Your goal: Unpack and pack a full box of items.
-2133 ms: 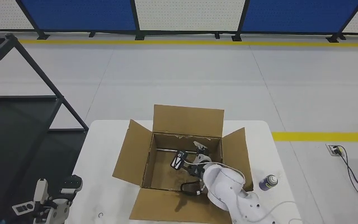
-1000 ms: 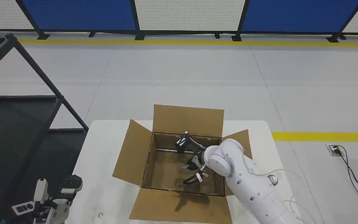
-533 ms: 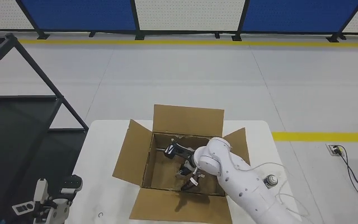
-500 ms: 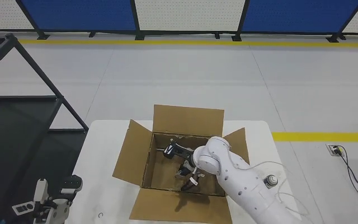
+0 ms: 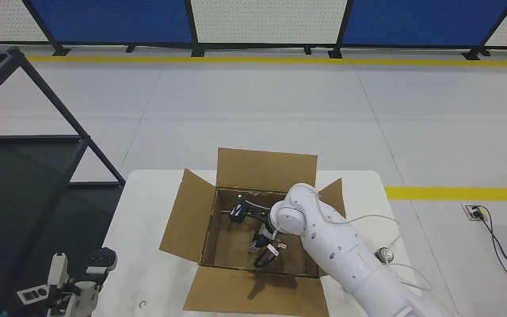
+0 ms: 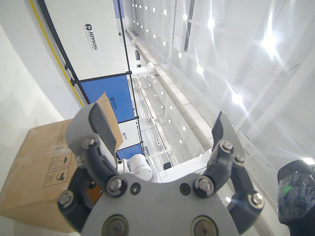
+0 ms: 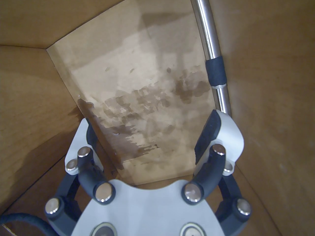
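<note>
An open cardboard box (image 5: pixel 265 168) stands in the middle of the white table (image 5: pixel 150 238). My right gripper (image 5: pixel 238 212) is down inside it near the middle, open and holding nothing (image 7: pixel 147 121). The box floor (image 7: pixel 137 74) is bare and stained. A chrome rod with a black band (image 7: pixel 201 13) lies along the wall beside one fingertip. My left gripper (image 6: pixel 160 121) is open and empty, pointing up at the ceiling, with the box's outer side (image 6: pixel 37 168) beside it. The left arm (image 5: pixel 79 289) sits off the table's near left corner.
A small dark bottle (image 5: pixel 385 255) stands on the table right of the box, partly behind the right arm. A black metal rack (image 5: pixel 40 158) is left of the table. The box's four flaps are folded outward.
The right gripper has turned, moved a little sideways and gone a little lower inside the box. The left arm has not moved.
</note>
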Motion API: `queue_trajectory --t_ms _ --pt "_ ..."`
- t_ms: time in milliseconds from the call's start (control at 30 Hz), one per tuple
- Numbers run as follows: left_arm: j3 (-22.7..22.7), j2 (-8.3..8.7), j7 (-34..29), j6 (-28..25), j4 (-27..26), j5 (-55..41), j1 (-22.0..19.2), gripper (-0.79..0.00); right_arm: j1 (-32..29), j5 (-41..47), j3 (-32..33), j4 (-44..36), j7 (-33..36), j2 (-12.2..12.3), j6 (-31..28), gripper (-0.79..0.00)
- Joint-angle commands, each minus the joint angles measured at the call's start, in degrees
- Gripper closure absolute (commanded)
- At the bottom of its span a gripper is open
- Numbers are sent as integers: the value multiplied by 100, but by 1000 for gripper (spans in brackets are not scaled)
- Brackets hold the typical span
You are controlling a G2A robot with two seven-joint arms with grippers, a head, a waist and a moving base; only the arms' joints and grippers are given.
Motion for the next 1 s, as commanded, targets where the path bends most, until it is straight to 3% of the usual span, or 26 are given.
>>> queue_trajectory --t_ms 0,167,400,567,733,967 --pt "0 0 0 0 0 0 0 -785 0 0 0 1 0 0 0 -785" --pt "0 0 0 0 0 0 0 -785 0 0 0 1 0 0 0 -785" --pt "15 4 -38 127 75 59 -19 -785 -347 -490 146 -564 -559 159 75 -785" --pt "154 49 -446 933 655 488 -646 -785 -610 -673 319 -1007 -490 293 73 -785" --pt "61 102 -1097 1262 786 833 -754 -785 -872 -904 523 -1485 -526 435 -10 -785" --pt "-34 174 -2079 1246 1158 980 -821 -785 -1287 -1162 818 -2167 -451 619 -41 -785"
